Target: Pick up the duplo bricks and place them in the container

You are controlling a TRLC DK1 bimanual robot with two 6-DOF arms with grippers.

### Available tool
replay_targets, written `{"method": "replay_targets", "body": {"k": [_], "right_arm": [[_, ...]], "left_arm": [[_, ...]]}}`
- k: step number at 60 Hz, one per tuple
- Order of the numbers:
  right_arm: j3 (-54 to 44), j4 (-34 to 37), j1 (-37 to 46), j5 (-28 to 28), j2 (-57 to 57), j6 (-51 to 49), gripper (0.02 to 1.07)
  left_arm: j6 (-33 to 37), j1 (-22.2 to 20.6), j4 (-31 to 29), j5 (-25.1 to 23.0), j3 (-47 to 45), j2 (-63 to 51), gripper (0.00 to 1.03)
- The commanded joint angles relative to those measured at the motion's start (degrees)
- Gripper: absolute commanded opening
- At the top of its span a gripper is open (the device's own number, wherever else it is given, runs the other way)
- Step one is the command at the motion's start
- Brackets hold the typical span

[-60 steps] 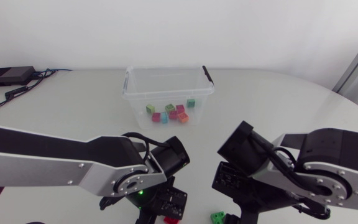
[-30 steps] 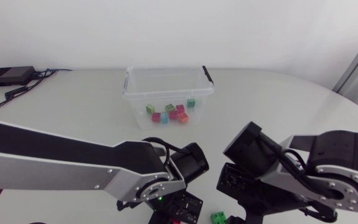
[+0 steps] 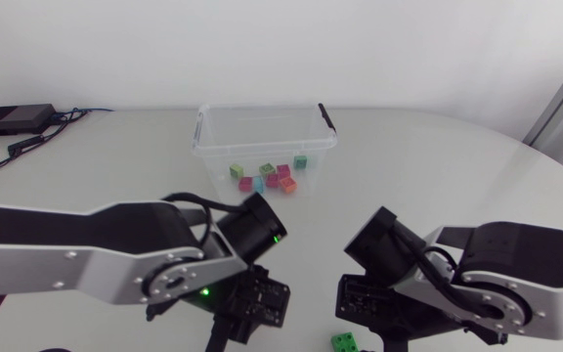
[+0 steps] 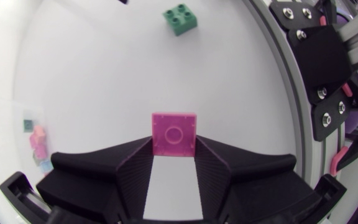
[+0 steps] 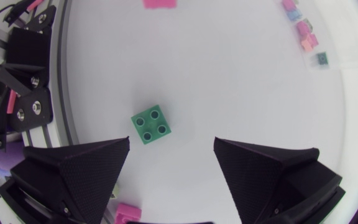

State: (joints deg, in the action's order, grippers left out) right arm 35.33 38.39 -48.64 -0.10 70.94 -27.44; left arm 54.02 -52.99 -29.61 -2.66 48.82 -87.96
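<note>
Pink brick (image 4: 174, 132) is clamped by the tips of the left gripper (image 4: 174, 148), well short of the container (image 3: 206, 154). So shallow a hold could be lost in transit. A green brick (image 5: 151, 124), equally far from the container, is left untouched ahead of the wide-spread right gripper (image 5: 171, 143). Several small bricks (image 3: 267, 177) are held in the container.

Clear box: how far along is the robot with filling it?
Done: several bricks lie in the container. In hand: the left gripper is shut on a pink brick, not yet dropped in. Left: a green brick on the table beneath the open right gripper, and a second pink brick beside that gripper's finger.
</note>
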Motion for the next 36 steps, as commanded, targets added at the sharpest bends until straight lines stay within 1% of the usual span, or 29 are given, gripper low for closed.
{"method": "replay_targets", "body": {"k": [1,7,12,17,20,22,24,25,26,29,30,36], "right_arm": [[-0.9,-0.6,-0.5,0.4,2.5,-4.7,1.02],[0.2,-0.2,-0.8,-0.3,3.6,-7.3,1.02],[0.9,-0.1,-2.3,-1.1,4.1,-8.2,1.02],[1.7,-0.1,-4.0,-1.2,5.4,-8.2,1.02],[2.2,-0.1,-4.5,-1.2,6.7,-8.2,1.01],[2.5,-0.4,-4.8,-1.2,7.8,-8.2,0.97],[2.7,-0.7,-4.9,-1.3,8.9,-8.2,0.94],[2.8,-0.9,-5.0,-1.6,9.4,-8.2,0.92],[2.9,-1.0,-5.0,-1.6,9.5,-8.2,0.92],[3.3,-1.7,-5.0,-1.7,11.2,-8.2,0.86],[3.3,-1.7,-5.0,-1.7,11.3,-8.2,0.85],[3.3,-2.8,-4.9,-2.3,12.1,-8.2,0.69]], "left_arm": [[-0.7,2.9,-0.1,-1.0,-1.7,6.7,0.03],[-1.8,5.7,0.2,-1.5,-2.3,11.5,0.03],[-2.7,8.9,1.0,-1.7,-2.7,14.9,0.03],[-3.6,12.9,1.8,-3.1,-2.1,17.2,0.03],[-4.0,14.2,1.8,-4.2,-1.7,17.8,0.03],[-5.0,16.3,2.6,-5.1,-1.2,18.3,0.04],[-5.3,17.0,2.9,-5.4,-1.0,18.3,0.04],[-5.9,18.1,3.1,-5.9,-0.5,18.3,0.04],[-6.0,18.2,3.2,-5.9,-0.4,18.3,0.04],[-8.0,20.6,4.4,-7.2,0.2,18.3,0.04],[-8.2,20.8,4.6,-7.2,0.4,18.2,0.04],[-11.1,23.2,7.0,-7.5,2.0,17.1,0.04]]}}
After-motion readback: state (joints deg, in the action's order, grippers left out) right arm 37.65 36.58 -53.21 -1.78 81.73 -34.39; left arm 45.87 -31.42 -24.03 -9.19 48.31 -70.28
